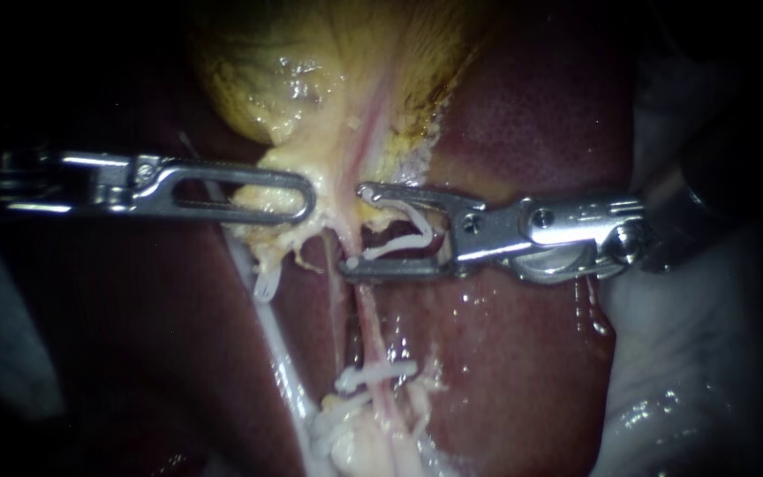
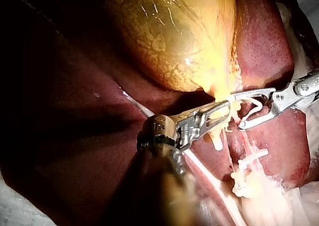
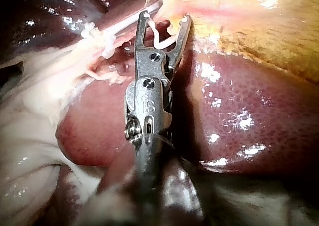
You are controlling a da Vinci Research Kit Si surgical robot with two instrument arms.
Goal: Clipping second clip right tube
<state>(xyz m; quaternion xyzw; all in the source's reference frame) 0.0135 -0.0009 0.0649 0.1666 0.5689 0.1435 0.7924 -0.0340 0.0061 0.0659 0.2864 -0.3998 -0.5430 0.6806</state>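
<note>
My left instrument (image 1: 306, 196) comes in from the left, its slotted jaws shut on yellow tissue at the neck of the gallbladder (image 1: 311, 62). My right instrument (image 1: 357, 228) comes in from the right. Its jaws stand apart and hold an open white clip (image 1: 399, 244) between them. Their tips reach the pink right tube (image 1: 371, 331), which runs down from the gallbladder neck. Whether the tube lies fully inside the clip is unclear. Lower on this tube sits another white clip (image 1: 377, 375). The right wrist view shows the same jaws (image 3: 165, 17) apart, with the clip (image 3: 157, 37) between them.
Dark red liver (image 1: 523, 115) lies under and to the right of the tubes. A thin white tube (image 1: 271, 340) runs down on the left side. Pale fatty tissue (image 1: 355, 442) gathers at the bottom. Whitish wet tissue (image 1: 691, 380) lies at the far right.
</note>
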